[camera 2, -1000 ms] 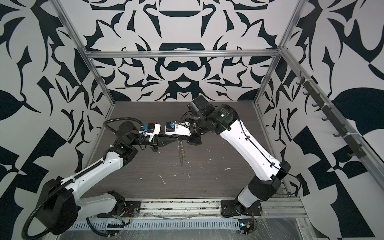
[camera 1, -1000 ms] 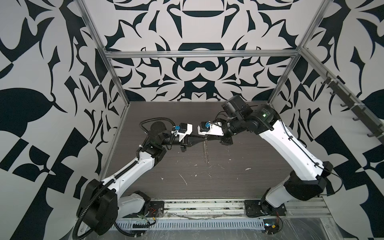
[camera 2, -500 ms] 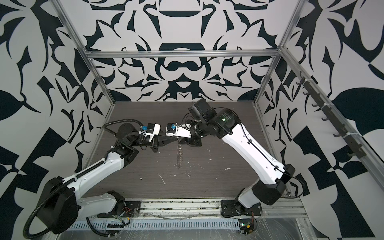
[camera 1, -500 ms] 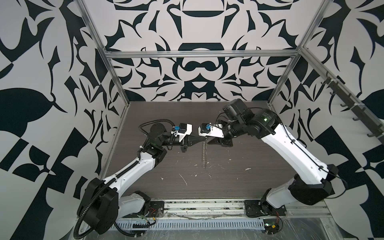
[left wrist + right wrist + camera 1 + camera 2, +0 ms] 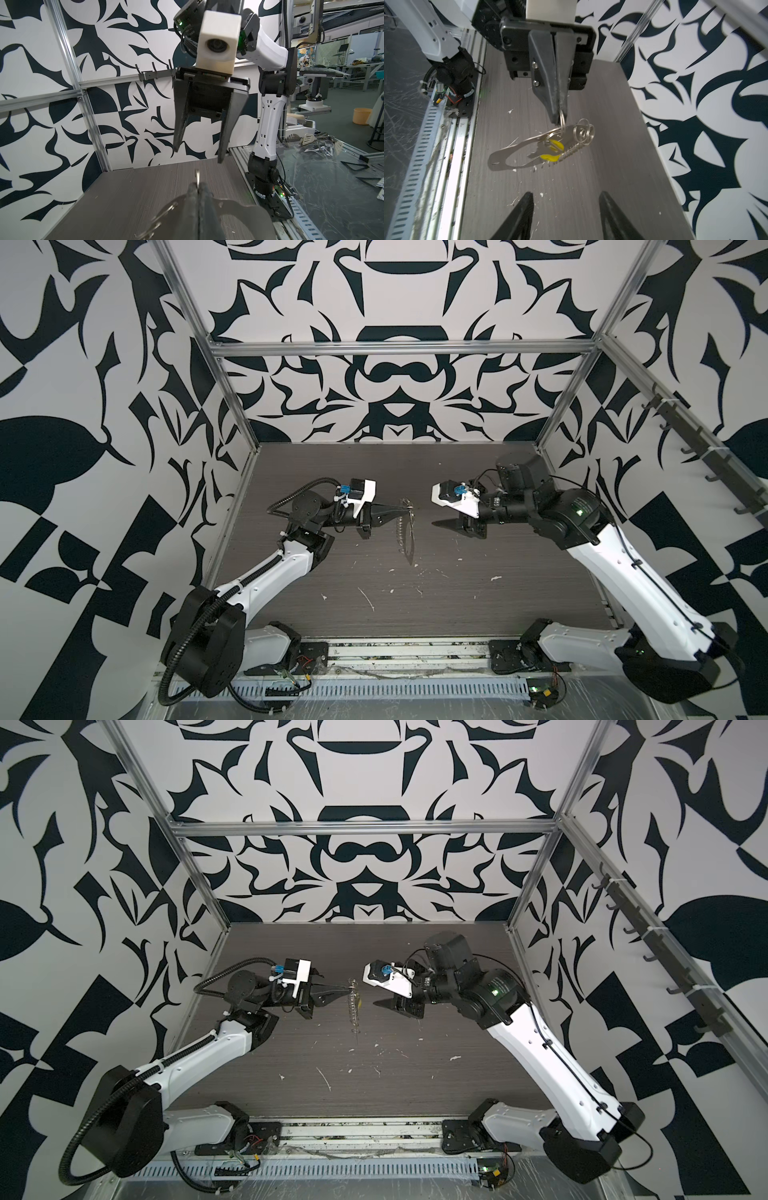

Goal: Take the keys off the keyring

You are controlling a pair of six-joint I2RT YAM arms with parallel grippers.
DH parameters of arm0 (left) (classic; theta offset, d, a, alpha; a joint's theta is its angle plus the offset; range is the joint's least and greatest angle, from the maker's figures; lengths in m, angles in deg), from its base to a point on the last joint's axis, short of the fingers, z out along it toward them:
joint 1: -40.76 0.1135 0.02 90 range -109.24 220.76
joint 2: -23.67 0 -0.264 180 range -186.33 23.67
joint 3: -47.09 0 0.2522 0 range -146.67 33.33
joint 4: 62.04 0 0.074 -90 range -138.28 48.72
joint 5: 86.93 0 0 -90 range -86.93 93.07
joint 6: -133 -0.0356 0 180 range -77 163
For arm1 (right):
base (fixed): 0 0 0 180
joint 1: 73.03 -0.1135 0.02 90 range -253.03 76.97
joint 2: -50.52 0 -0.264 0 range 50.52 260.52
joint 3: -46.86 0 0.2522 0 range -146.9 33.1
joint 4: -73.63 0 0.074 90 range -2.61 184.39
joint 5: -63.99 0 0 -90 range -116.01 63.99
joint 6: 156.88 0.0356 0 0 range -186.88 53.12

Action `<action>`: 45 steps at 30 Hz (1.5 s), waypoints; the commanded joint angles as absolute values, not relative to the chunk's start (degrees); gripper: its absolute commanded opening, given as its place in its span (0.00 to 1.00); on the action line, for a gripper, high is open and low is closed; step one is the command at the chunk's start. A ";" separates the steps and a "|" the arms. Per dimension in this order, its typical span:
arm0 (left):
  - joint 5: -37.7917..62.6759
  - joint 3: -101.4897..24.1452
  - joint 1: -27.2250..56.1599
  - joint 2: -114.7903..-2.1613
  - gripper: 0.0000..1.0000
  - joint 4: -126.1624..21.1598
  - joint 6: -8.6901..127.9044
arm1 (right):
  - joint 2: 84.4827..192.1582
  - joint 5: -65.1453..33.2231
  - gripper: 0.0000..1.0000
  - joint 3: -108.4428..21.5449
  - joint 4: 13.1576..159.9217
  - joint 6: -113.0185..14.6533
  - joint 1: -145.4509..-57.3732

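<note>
Dark woodgrain table (image 5: 457, 614), white specks on it. L gripper (image 5: 402, 512) clenched tight, pinching the small wire ring at top of keyring (image 5: 495, 163). The pale-grey oblong hoop dangles under L fingertips, tilted; can't tell if its low end touches the table. R gripper (image 5: 197, 154) has jaws apart w/ nothing betw them. It faces L gripper tip-to-tip, near the keyring but not touching. chain (image 5: 571, 152) hangs alongside the hoop. wire coils (image 5: 583, 131) sit just beside L tips. keys (image 5: 557, 145): yellow tag + short metal bit, on the bunch just below L tips, betw hoop and chain.
</note>
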State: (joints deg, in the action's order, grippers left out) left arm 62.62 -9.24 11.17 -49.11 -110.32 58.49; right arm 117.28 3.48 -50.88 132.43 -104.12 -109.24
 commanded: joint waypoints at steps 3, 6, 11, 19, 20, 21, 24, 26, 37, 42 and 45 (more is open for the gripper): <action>63.54 -9.34 11.39 -48.93 0.00 -115.87 60.80 | 113.59 12.67 0.45 -44.97 114.99 -98.67 -108.37; 63.63 -9.39 11.38 -48.92 0.00 -115.53 60.67 | 114.24 15.52 0.35 -44.42 112.27 -97.12 -108.14; 63.72 -9.24 11.40 -48.93 0.00 -115.67 60.51 | 117.84 19.13 0.28 -46.93 113.37 -95.97 -108.10; 63.63 -8.89 11.40 -48.91 0.00 -115.78 60.52 | 120.16 20.64 0.18 -48.18 114.46 -95.99 -108.17; 63.71 -8.86 11.40 -48.92 0.00 -115.70 60.50 | 120.34 20.75 0.15 -48.40 114.54 -96.02 -108.13; 63.69 -8.86 11.40 -48.88 0.00 -115.53 60.49 | 120.54 20.84 0.11 -48.74 114.79 -95.98 -108.13; 63.80 -8.68 11.39 -48.93 0.00 -115.53 60.33 | 121.30 21.13 0.00 -50.04 116.21 -96.45 -108.11; 63.67 -8.68 11.40 -48.91 0.00 -115.45 60.28 | 121.74 21.27 0.00 -51.14 117.78 -97.06 -108.11; 61.92 -7.33 12.53 -48.27 0.44 -109.81 57.43 | 127.25 11.71 0.00 -63.88 139.38 -108.45 -108.60; 60.61 -8.68 12.54 -46.01 0.43 -99.58 51.98 | 131.32 2.05 0.00 -69.66 147.50 -112.75 -111.43; 59.56 -9.03 12.54 -44.82 0.41 -95.70 49.15 | 133.57 -1.77 0.00 -72.78 150.75 -113.86 -112.87</action>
State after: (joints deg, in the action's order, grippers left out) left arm 60.70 -7.58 12.27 -46.72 -101.03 52.89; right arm 132.87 3.57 -69.15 145.80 -110.89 -111.77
